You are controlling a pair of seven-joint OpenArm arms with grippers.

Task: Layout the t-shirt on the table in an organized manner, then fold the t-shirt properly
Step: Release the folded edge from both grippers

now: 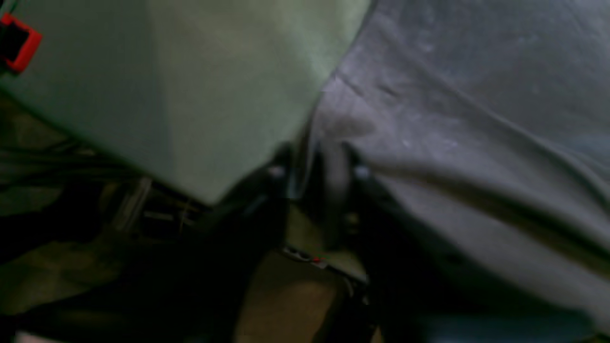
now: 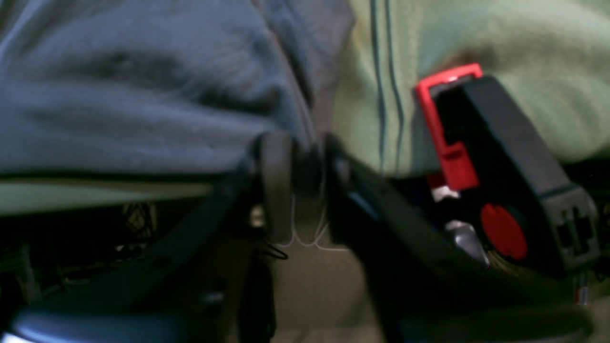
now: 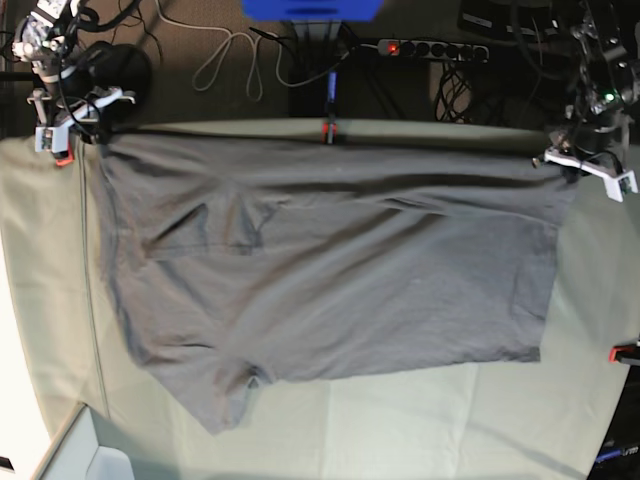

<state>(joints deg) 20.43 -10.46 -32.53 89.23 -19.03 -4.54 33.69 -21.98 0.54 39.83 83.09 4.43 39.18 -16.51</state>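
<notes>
The dark grey t-shirt [image 3: 330, 270] lies spread wide over the table [image 3: 400, 420], which is draped in pale green cloth. Its far edge is stretched between both arms. My right gripper [image 3: 85, 130] is at the shirt's far left corner and my left gripper [image 3: 572, 168] at its far right corner. In the left wrist view the left gripper [image 1: 319, 166] has its fingers apart, with the edge of the t-shirt [image 1: 452, 119] blurred between them. In the right wrist view the right gripper [image 2: 307, 162] also shows a gap, at the hem of the t-shirt [image 2: 119, 95].
A red and black clamp [image 2: 448, 133] grips the table cloth just left of the right gripper. Other red clamps sit at the far edge [image 3: 326, 130] and the right edge [image 3: 625, 352]. Cables and a power strip [image 3: 430, 48] lie beyond the table.
</notes>
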